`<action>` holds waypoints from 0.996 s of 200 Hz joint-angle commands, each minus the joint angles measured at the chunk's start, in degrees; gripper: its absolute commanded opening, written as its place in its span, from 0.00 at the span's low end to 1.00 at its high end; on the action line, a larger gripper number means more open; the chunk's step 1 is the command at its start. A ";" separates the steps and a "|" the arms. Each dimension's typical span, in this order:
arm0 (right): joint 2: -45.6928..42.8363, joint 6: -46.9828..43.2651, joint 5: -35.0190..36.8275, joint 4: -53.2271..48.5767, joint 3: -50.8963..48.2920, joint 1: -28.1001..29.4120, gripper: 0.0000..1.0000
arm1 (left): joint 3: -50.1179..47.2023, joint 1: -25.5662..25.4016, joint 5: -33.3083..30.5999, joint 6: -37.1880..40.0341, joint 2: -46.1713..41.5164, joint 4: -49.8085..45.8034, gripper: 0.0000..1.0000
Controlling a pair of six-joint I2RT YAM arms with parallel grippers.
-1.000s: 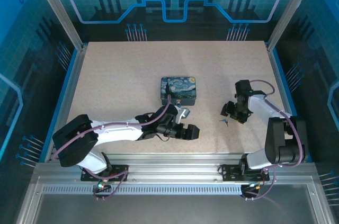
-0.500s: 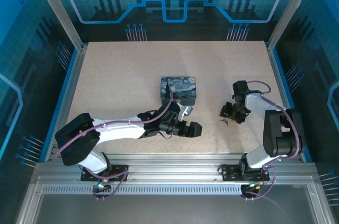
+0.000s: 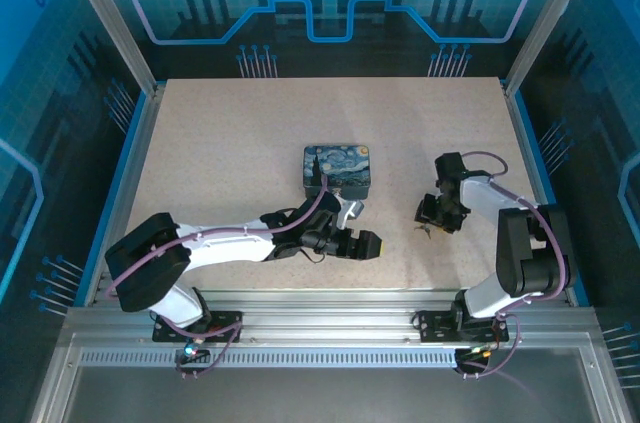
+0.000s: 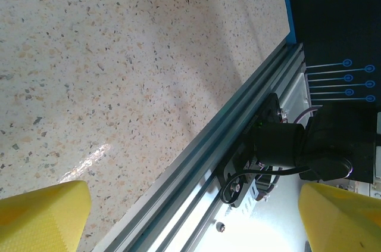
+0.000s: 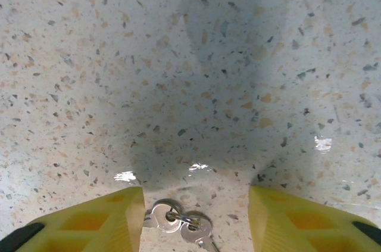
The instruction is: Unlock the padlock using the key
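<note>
change: right tool (image 5: pixel 193 216) is lower, jaws narrowing but unclenched, straddling the key (image 5: pixel 178 219) flat on the tabletop (image 5: pixel 178 55) | meaning: key pickup looks close, unlocking not begun | left tool (image 3: pixel 365 245): released, empty, near the box (image 3: pixel 338 169) | unclear: padlock (image 3: pixel 347 209) half hidden by left arm; key blade cut off

Left hand (image 3: pixel 366 244) raised, fingers spread wide, right hand (image 5: pixel 195 216) pointing down, fingers parted

The key (image 5: pixel 178 221) lies on the table (image 3: pixel 250 143) between the right hand (image 5: pixel 195 207)'s fingers (image 5: pixel 107 219), right of the box (image 3: pixel 338 169).
</note>
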 commanded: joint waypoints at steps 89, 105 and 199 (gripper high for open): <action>-0.28 1.22 -3.34 -0.42 -2.34 4.03 0.46 | -0.46 -0.39 0.64 -1.14 0.24 0.66 0.90; 0.44 1.20 -2.23 -0.28 -2.11 3.97 0.42 | -0.82 -0.40 0.40 -1.25 -0.13 0.75 0.90; -0.27 1.60 -2.53 -0.53 -1.90 4.47 0.00 | -2.45 -0.32 -0.54 -1.88 -1.01 1.89 0.90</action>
